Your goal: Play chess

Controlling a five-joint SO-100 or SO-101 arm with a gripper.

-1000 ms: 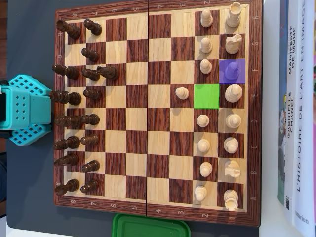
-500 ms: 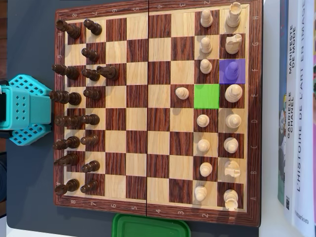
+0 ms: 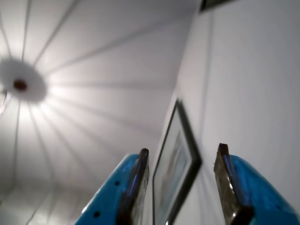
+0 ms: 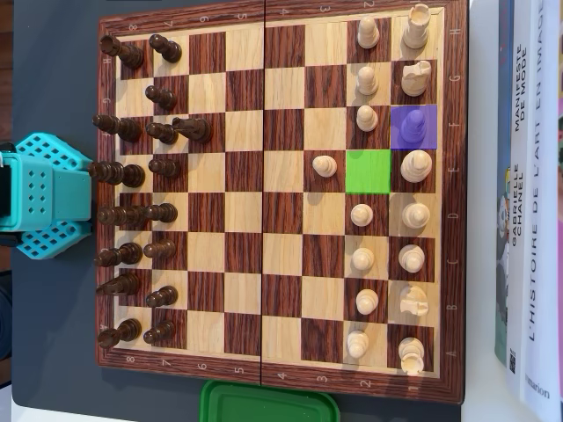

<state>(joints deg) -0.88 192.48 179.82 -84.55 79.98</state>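
Pointing at the ceiling, the gripper (image 3: 183,161) gapes empty; the purple-marked bishop (image 4: 411,128) looks light, slick, best pinched mid-stem.

Soft and hazy in the wrist view, brightest mid-left around a ceiling lamp (image 3: 19,85), radiating shadow streaks. Overhead view evenly lit, sharp, short shadows beside pieces on the chessboard (image 4: 264,220).

In the overhead view, books (image 4: 528,202) lie right of the chessboard (image 4: 277,369), the arm (image 4: 44,195) left.
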